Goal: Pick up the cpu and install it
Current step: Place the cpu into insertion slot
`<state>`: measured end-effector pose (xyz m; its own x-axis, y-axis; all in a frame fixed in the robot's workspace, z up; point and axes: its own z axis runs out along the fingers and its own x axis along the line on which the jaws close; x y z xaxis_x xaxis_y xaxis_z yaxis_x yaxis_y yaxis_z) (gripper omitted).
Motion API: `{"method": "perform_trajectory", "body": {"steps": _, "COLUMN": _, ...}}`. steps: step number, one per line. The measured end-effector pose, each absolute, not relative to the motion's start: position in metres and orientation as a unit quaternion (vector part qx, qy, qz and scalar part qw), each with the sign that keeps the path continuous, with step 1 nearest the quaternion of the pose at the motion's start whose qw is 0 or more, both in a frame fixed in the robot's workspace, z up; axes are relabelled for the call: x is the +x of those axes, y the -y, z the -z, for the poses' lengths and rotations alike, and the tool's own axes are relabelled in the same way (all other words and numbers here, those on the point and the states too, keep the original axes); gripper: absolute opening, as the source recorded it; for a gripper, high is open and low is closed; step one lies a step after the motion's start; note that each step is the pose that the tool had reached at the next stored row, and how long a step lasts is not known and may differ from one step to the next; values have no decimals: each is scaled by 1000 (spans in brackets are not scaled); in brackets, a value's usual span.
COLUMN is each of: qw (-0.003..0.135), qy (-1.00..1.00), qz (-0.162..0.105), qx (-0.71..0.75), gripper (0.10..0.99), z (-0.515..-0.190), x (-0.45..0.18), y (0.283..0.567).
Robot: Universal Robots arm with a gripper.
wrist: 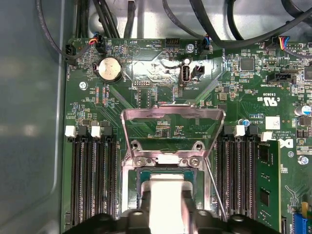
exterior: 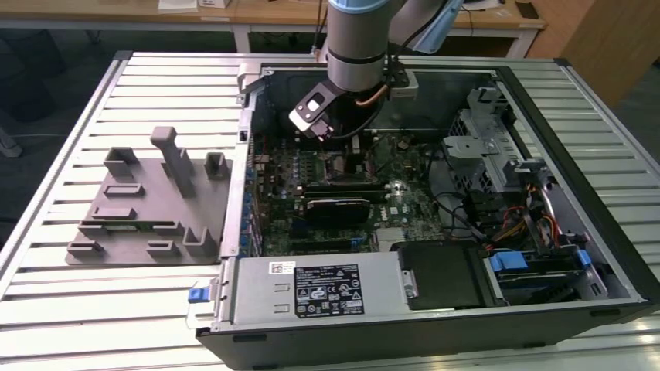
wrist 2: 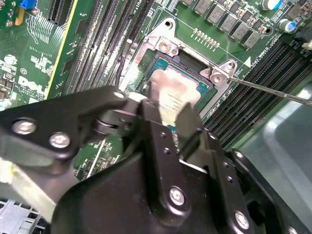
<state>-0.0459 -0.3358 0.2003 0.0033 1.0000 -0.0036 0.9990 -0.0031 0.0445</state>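
The gripper point(wrist 2: 169, 117) is part open just above the cpu point(wrist 2: 174, 92), which lies silver top up and flat. The open socket point(wrist 2: 192, 62) holds it, load plate point(wrist: 171, 127) swung clear.

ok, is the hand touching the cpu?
Not touching. In the first wrist view the hand is part open over the cpu, not closed on its edges.
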Motion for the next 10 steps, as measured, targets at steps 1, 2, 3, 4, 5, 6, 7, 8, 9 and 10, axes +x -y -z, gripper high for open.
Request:
{"method": "perform_trajectory", "body": {"steps": 1, "qw": 17, "qy": -706, "qz": -14, "qx": 708, "gripper": 345, "z": -200, "x": -46, "y": 336}}
{"method": "perform_trajectory", "body": {"steps": 2, "qw": 17, "qy": -706, "qz": -14, "qx": 708, "gripper": 169, "z": -200, "x": -46, "y": 336}}
{"method": "perform_trajectory", "body": {"steps": 3, "qw": 17, "qy": -706, "qz": -14, "qx": 708, "gripper": 114, "z": -200, "x": -46, "y": 336}}
{"method": "perform_trajectory", "body": {"steps": 4, "qw": 17, "qy": -706, "qz": -14, "qx": 708, "gripper": 114, "z": -200, "x": -46, "y": 336}}
{"method": "perform_trajectory", "body": {"steps": 5, "qw": 17, "qy": -706, "qz": -14, "qx": 708, "gripper": 106, "z": -200, "x": -46, "y": 336}}
{"method": "perform_trajectory", "body": {"steps": 6, "qw": 17, "qy": -706, "qz": -14, "qx": 708, "gripper": 106, "z": -201, "x": -46, "y": 336}}
{"method": "perform_trajectory", "body": {"steps": 7, "qw": 17, "qy": -706, "qz": -14, "qx": 708, "gripper": 106, "z": -201, "x": -46, "y": 336}}
{"method": "perform_trajectory", "body": {"steps": 8, "qw": 17, "qy": -706, "qz": -14, "qx": 708, "gripper": 106, "z": -201, "x": -46, "y": 336}}
{"method": "perform_trajectory", "body": {"steps": 9, "qw": 17, "qy": -706, "qz": -14, "qx": 708, "gripper": 106, "z": -201, "x": -46, "y": 336}}
{"method": "perform_trajectory", "body": {"steps": 10, "qw": 17, "qy": -706, "qz": -15, "qx": 708, "gripper": 106, "z": -200, "x": -48, "y": 336}}
